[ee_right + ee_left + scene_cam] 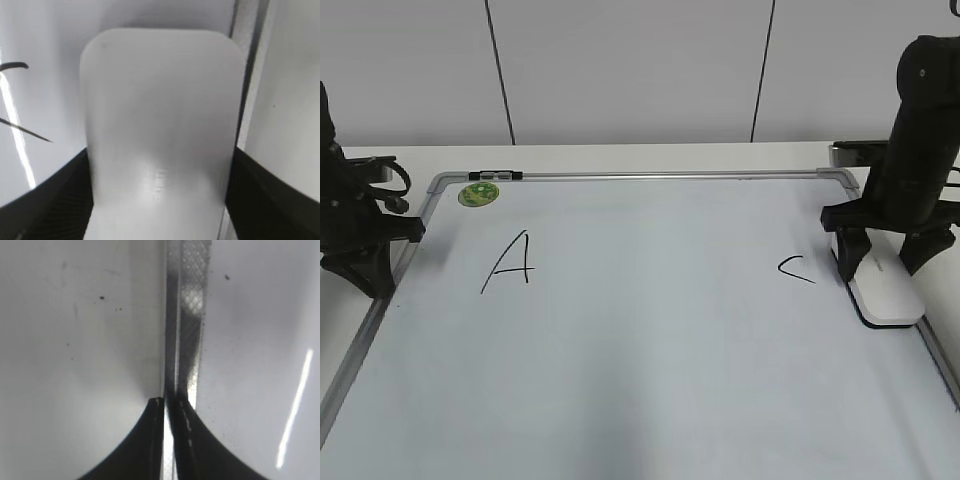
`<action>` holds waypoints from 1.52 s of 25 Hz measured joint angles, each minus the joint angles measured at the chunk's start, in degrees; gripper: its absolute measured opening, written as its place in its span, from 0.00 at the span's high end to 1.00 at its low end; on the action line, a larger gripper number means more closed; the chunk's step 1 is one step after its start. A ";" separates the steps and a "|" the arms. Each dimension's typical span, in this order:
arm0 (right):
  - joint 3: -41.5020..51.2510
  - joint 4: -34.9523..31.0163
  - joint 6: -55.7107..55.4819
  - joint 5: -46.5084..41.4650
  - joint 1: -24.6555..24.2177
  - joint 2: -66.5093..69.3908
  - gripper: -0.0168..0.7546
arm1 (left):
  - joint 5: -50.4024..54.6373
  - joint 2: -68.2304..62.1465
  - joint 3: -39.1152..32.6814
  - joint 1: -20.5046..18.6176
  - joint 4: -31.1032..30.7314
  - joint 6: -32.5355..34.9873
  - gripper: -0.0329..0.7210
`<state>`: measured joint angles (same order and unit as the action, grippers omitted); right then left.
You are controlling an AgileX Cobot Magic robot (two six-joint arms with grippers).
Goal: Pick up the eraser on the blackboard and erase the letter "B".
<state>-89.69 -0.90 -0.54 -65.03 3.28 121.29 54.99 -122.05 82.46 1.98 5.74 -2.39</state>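
The white eraser (888, 290) lies flat on the whiteboard (650, 340) against its right frame. My right gripper (880, 270) straddles the eraser's far end, one finger pressed to each long side. In the right wrist view the eraser (160, 115) fills the space between the two fingers (160, 152). No letter "B" shows on the board; the stretch between the black "A" (510, 262) and the black "C" (797, 268) is bare. My left gripper (372, 278) is shut and empty over the board's left frame (187, 330), as the left wrist view (170, 402) shows.
A round green sticker (477, 193) sits at the board's far left corner. The grey metal frame (670, 176) runs round the board. The white table (620, 155) lies behind it, with a grey panelled wall beyond. Strokes of the "C" (14, 65) show left of the eraser.
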 joint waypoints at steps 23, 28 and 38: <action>-5.87 1.20 -0.33 -4.24 0.00 0.00 0.16 | 2.15 7.98 3.45 0.00 -6.86 -2.97 0.36; -5.87 1.27 -0.90 -4.36 0.00 -0.53 0.18 | 5.46 11.62 3.45 0.00 -7.49 -4.15 0.28; -3.78 0.90 -3.07 -4.48 0.25 -10.83 0.27 | 9.73 19.85 2.19 0.00 -7.49 -4.43 0.28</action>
<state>-93.47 0.00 -3.61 -69.51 3.54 110.46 64.72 -102.20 84.66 1.98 -1.75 -6.82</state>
